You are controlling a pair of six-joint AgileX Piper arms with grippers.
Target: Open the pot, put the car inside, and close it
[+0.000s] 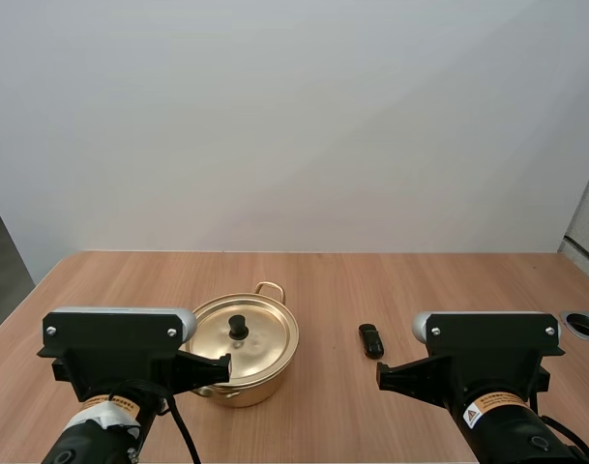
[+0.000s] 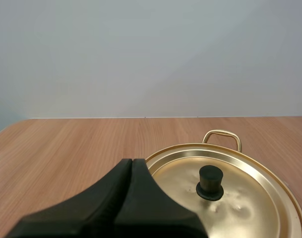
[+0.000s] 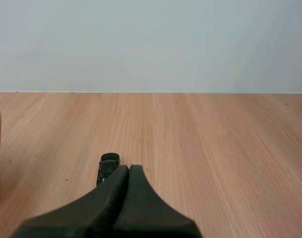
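The lid [image 1: 246, 335] is on the pot [image 1: 238, 385], so opening comes first. The small black car [image 1: 371, 340] lies on the desk [image 1: 120, 280] near the pot. The left pincer [image 1: 225, 366] and right pincer [image 1: 381, 372] are closed, holding nothing. Next, I think, the left one should open over the knob [image 1: 238, 325].

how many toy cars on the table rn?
1: a small black car on the table, right of the lidded pot, ahead of the right gripper. The pot's inside is hidden.

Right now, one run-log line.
pot: lid on | car: right of pot | left jaws: shut, beside pot | right jaws: shut, near car
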